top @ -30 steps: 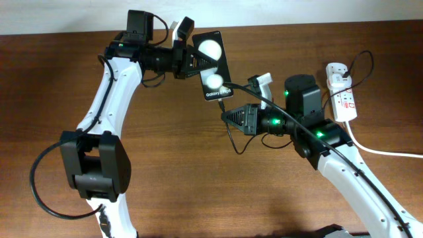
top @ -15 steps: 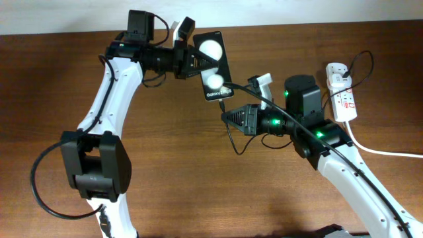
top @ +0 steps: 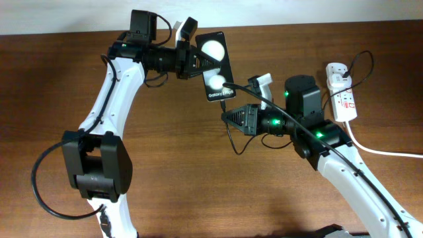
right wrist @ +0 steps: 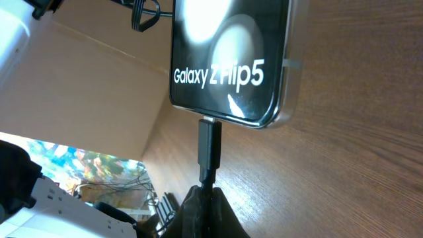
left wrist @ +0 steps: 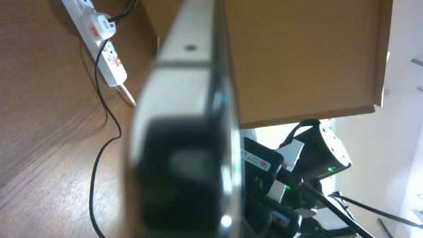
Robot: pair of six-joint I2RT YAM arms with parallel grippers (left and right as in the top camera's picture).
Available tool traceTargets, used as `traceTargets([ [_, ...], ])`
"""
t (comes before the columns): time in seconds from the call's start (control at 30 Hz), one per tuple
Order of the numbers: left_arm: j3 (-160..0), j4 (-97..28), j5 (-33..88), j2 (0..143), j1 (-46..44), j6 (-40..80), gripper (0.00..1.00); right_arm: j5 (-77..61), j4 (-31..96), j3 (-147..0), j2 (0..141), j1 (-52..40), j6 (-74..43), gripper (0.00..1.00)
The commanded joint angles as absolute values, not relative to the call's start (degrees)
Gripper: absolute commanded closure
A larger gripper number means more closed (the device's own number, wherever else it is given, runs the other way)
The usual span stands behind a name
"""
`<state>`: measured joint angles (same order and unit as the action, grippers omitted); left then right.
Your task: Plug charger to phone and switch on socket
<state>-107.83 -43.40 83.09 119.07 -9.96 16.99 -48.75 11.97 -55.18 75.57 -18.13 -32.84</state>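
Note:
My left gripper [top: 196,58] is shut on the black phone [top: 215,66], holding it above the table at the back middle; its screen reflects two white spots and reads "Galaxy Z Flip5" [right wrist: 225,59]. In the left wrist view the phone's edge [left wrist: 192,119] runs down the middle of the frame, blurred. My right gripper [top: 228,116] is shut on the charger's plug [right wrist: 209,149], whose tip sits at the port in the phone's bottom edge. The thin black charger cable [top: 232,142] loops down from the plug. The white socket strip [top: 342,96] lies at the right with red switches, also in the left wrist view [left wrist: 99,39].
A thick white cord [top: 383,151] runs from the socket strip off the right edge. A thin black cable [top: 360,63] is plugged into the strip's far end. The brown wooden table [top: 198,178] spans the view.
The left gripper has shifted the phone slightly right and down toward the plug. The right arm has stayed nearly still.

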Motion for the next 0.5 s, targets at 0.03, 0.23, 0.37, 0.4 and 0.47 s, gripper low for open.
traceTargets([
  [0.03,-108.4,-43.5,85.5,117.4,-10.8,17.3,1.0,-47.5,10.2,-55.5,75.8,-17.3,-33.0,0.96],
  [0.23,-108.4,-43.5,85.5,117.4,-11.5,17.3,1.0,-47.3,8.9,-55.5,75.8,-17.3,-33.4,0.96],
  [0.37,-108.4,-43.5,85.5,117.4,-12.0,17.3,1.0,-47.3,8.7,-55.5,75.8,-17.2,-33.4,0.96],
  [0.4,-108.4,-43.5,85.5,117.4,-12.0,17.3,1.0,-47.3,8.7,-55.5,75.8,-17.2,-33.4,0.96],
  [0.47,-108.4,-43.5,85.5,117.4,-12.0,17.3,1.0,-47.3,8.7,-55.5,75.8,-17.2,-33.4,0.96],
])
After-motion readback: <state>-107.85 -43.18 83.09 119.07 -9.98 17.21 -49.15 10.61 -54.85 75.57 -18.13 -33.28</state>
